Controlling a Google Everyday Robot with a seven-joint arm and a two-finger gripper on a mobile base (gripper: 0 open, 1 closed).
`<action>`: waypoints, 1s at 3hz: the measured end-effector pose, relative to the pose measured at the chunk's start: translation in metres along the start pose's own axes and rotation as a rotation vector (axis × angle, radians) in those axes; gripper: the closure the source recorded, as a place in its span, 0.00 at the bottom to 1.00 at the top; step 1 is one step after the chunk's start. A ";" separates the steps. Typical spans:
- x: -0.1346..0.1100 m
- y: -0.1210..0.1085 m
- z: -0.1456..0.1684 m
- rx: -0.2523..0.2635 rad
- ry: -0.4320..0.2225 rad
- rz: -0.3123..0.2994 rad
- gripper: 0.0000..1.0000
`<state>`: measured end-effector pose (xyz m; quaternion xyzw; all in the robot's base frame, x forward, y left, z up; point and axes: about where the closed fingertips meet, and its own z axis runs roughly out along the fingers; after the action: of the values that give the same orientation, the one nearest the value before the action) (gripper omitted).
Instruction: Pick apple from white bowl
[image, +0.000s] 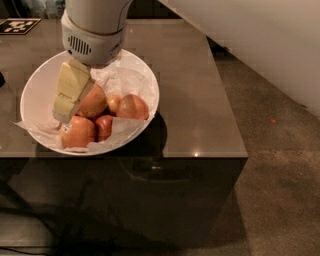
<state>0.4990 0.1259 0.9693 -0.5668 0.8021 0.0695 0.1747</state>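
Observation:
The white bowl (37, 85), lined with crumpled white paper, sits at the front left of a dark table. It holds several reddish-yellow apples. My gripper (74, 97) reaches down toward the bowl from above. Its pale yellow part hangs over the left side of the apple (95, 102), a large pinkish-red one with no sticker showing. Another apple (132, 106) lies to its right. A stickered apple (77, 132) lies in front, with two smaller ones (104, 126) between them. The arm's grey wrist (92, 42) hides the back of the bowl.
The dark table (200, 100) ends close in front of the bowl and at the right, above a speckled floor (280, 150). A white wall (270, 45) runs along the right. A black-and-white marker (17, 25) lies at the table's back left.

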 end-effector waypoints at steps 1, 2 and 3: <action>0.005 -0.005 0.002 0.008 -0.001 0.020 0.00; 0.005 -0.005 0.002 0.008 -0.001 0.020 0.00; 0.004 -0.008 0.004 0.006 -0.021 0.022 0.00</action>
<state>0.5057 0.1211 0.9648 -0.5565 0.8067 0.0752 0.1839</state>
